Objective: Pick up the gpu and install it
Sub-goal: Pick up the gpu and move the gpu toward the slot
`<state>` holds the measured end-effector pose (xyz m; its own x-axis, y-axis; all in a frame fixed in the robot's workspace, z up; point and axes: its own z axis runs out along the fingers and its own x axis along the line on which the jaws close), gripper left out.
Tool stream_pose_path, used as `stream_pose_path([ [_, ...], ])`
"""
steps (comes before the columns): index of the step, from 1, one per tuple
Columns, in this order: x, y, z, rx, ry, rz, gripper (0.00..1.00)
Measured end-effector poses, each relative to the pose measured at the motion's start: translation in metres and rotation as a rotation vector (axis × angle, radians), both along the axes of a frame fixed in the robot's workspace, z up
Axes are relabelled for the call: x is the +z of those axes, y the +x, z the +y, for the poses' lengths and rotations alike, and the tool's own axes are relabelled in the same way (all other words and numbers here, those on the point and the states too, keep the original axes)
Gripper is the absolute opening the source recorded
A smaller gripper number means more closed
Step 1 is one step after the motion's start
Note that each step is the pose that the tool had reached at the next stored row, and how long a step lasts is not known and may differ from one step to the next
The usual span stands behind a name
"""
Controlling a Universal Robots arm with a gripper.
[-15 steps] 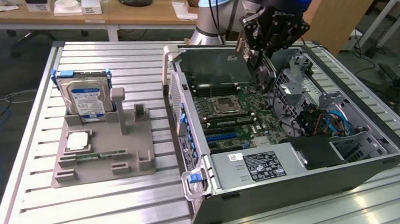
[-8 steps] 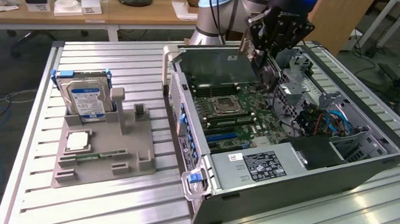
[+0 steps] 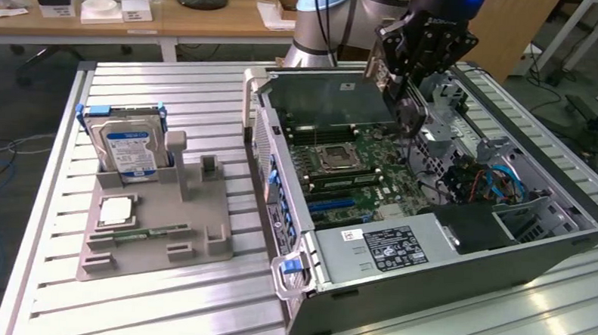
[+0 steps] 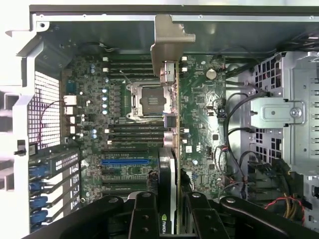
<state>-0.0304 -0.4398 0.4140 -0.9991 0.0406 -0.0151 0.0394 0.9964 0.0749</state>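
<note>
My gripper [image 4: 172, 206] clamps thin black silver-bracketed gpu [image 4: 167, 169] above open grey case [image 3: 426, 273]; insertion pending, probably needs alignment over blue slot [image 4: 124, 162].

The exterior view looks obliquely down from farther off at the open computer case [image 3: 426, 271], lying toward 3 o'clock. The wrist view looks straight down along the gpu [image 4: 172, 189], close, onto the motherboard [image 4: 199, 99], which both views share.
</note>
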Motion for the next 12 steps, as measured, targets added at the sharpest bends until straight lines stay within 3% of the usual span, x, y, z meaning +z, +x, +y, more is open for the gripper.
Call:
stream_pose_path([
  [12, 0.0, 0.0049, 0.0, 0.0, 0.0, 0.0, 0.27],
])
